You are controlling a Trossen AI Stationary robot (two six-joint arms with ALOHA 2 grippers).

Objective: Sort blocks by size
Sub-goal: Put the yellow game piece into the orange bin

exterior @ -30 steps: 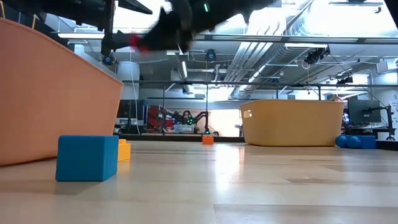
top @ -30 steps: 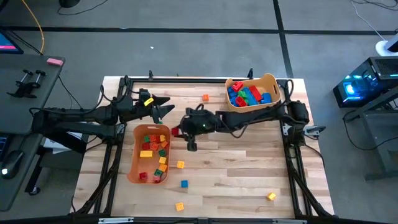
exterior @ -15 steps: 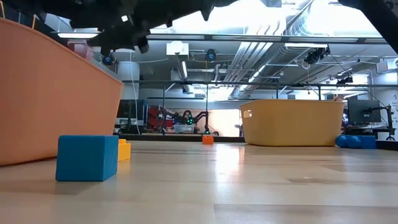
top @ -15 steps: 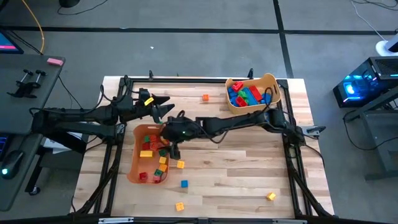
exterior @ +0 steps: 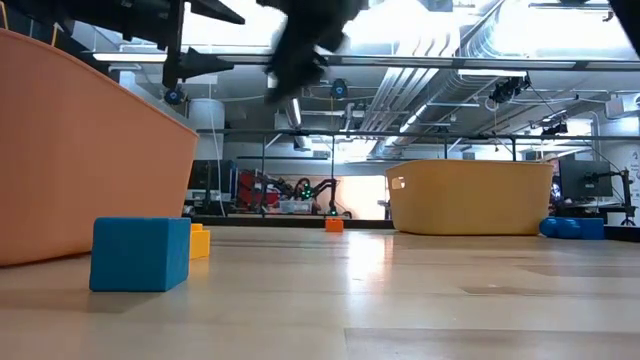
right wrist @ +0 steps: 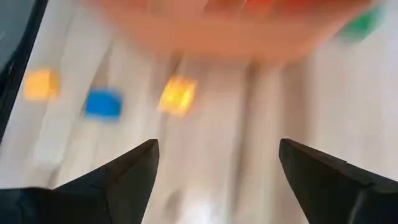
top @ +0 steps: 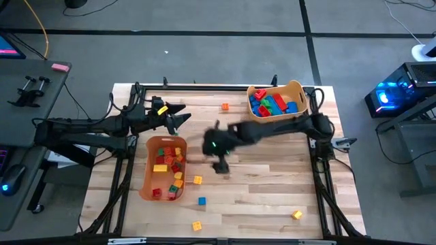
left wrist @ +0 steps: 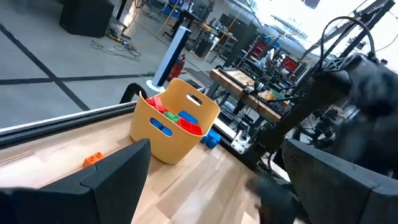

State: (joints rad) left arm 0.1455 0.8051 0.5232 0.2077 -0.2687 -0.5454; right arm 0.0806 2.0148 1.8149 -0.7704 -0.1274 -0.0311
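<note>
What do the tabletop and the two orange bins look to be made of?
Tabletop: pale wood planks, visible seams and grain, slight sheen in the low view; probably sealed butcher block. Orange bin by the left arm and the far one with handle cutouts: smooth, matte, rounded walls; likely moulded plastic.

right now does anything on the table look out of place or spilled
Nothing is spilled or damaged. Five small blocks lie loose on the table outside both bins: an orange one near the back edge, and yellow, blue, yellow and yellow ones toward the front.
</note>
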